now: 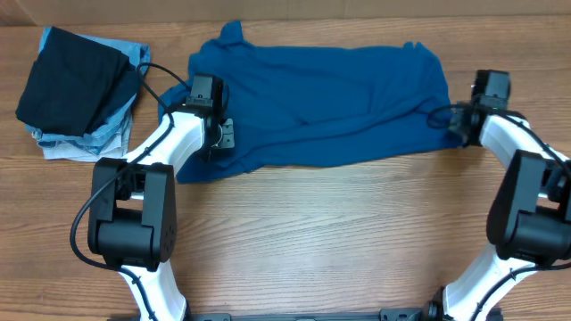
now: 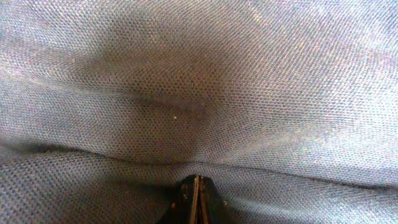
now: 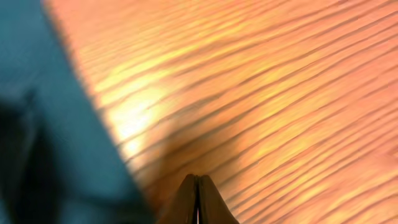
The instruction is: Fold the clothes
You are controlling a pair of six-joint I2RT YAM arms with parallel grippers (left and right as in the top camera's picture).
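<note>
Because the blue shirt (image 1: 330, 102) is thin and soft, it will sag and bunch up if it is picked up by the middle. It looks light, so it should need only a gentle pull. It will not break, but it can slip out of a weak pinch.

The shirt lies spread out and wrinkly on the far part of the worktop (image 1: 339, 241), with its long side going from left to right. At the far left sits a pile of folded clothes (image 1: 76, 89), dark on top and pale blue below, apart from the shirt.

The left pincer (image 2: 196, 194) is down on the shirt's left edge. Its two tips are pressed tight together, and the cloth creases run right up to them, but it looks to have no pinch of the shirt.

The right pincer (image 3: 198, 190) is at the shirt's right edge. Its tips are also pressed together. Bare wood shows past them and the blue cloth is just to the left, so it is not clear that it has any cloth.

The best places to hold are likely the edges and corners, one at each end. With both ends held, the shirt should stay flat and tight while one side is carried over the other. A hold on one layer only would be best, since two layers could drag.
</note>
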